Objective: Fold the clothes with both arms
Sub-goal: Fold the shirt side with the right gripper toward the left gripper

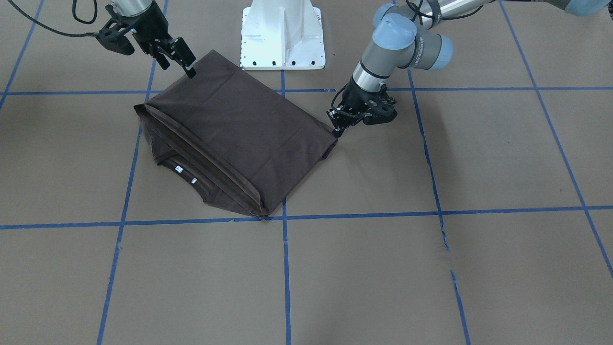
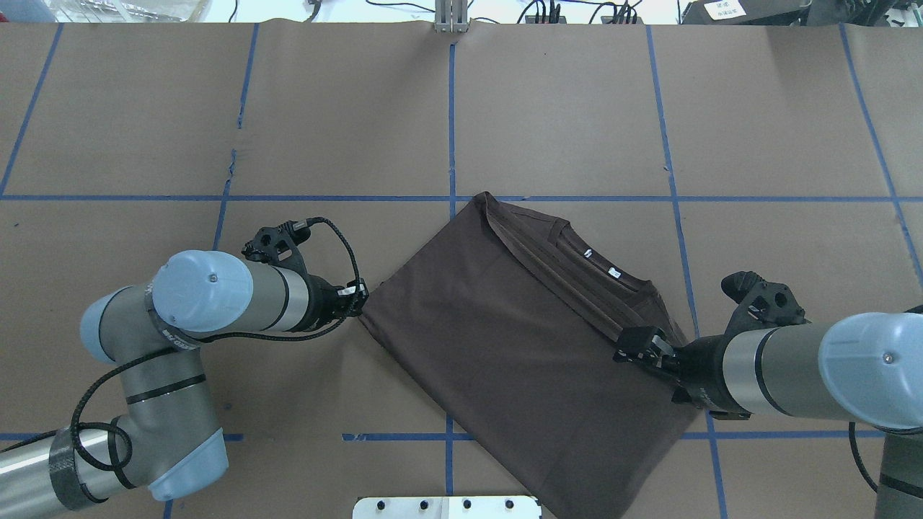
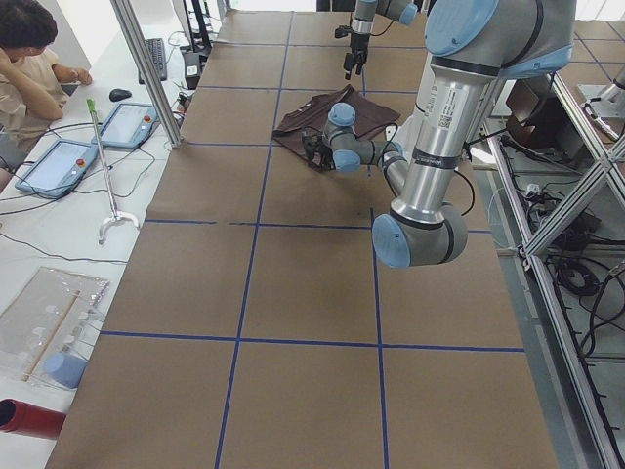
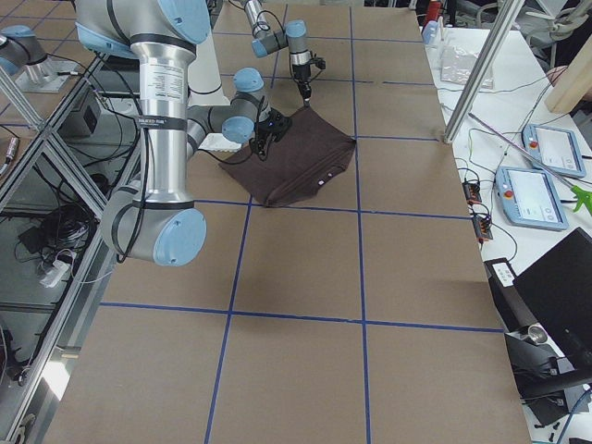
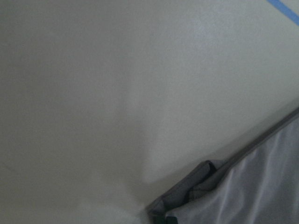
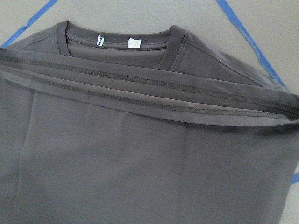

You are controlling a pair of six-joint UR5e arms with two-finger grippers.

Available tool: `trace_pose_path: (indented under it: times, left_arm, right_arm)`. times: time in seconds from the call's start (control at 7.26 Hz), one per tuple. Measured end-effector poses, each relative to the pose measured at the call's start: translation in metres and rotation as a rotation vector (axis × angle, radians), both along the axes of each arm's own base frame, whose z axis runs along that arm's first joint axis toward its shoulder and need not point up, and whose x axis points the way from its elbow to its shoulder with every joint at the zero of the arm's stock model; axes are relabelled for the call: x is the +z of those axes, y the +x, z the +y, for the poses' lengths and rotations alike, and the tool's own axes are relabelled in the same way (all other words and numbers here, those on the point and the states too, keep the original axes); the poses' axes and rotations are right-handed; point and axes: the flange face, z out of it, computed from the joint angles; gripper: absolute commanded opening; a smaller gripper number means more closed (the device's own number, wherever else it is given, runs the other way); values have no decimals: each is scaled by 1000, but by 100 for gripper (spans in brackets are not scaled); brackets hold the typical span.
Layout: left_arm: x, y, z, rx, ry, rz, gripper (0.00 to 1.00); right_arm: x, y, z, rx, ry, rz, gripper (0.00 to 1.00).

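**A:** Where is the T-shirt (image 1: 239, 124) lying?

**B:** It is lying flat on the worktop (image 1: 431, 268), askew to the blue tape lines (image 1: 364, 214). It is sitting close to the white base (image 1: 282, 33) and a little to the robot's right. It is doubled over, with the hem (image 6: 140, 80) running across just below the collar (image 6: 117, 36), and the white labels (image 6: 133, 43) are showing.

**A:** And what are the pincers doing?

**B:** The right pincer (image 1: 179, 68) is hovering at the corner nearest it with its fingers spread, and it seems to be gripping nothing. The left pincer (image 1: 336, 129) is sitting low at the opposite folded corner. It is pinching the cloth.

**A:** How are you expecting it to handle?

**B:** I am judging it light, soft and limp, so it will be sagging between whatever points are lifting it. I am favouring two corners of one edge, pinching every layer together. Catching only the top layer risks peeling the fold open.
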Motion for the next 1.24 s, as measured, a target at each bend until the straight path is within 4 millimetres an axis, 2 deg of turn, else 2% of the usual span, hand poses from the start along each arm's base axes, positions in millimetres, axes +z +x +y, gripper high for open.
trace_pose_path:
  times: [0.28,0.41,0.55,0.83,0.96,1.1,1.24]
  left_arm:
    - [0,-33,-40,-8,107,-78,0]
    - [0,-41,-68,-32,130,-100,0]
    - [-6,-41,-108,-74,135,-115,0]
    - [-28,-34,-202,-164,130,-133,0]
    - [-32,-21,-243,-194,117,-151,0]
    - [-35,-2,-277,-221,101,-184,0]
    - [-34,7,-295,-243,91,-211,0]
  right_arm:
    - [-12,-5,0,7,-6,-31,100]
    - [-25,-12,-3,11,-5,-62,100]
    - [-39,-27,-8,17,4,-91,100]
    - [-59,-61,-24,53,32,-115,100]
    - [-61,-67,-28,62,38,-115,100]
    - [-63,-71,-29,65,41,-116,100]
    - [-66,-74,-30,70,46,-120,100]
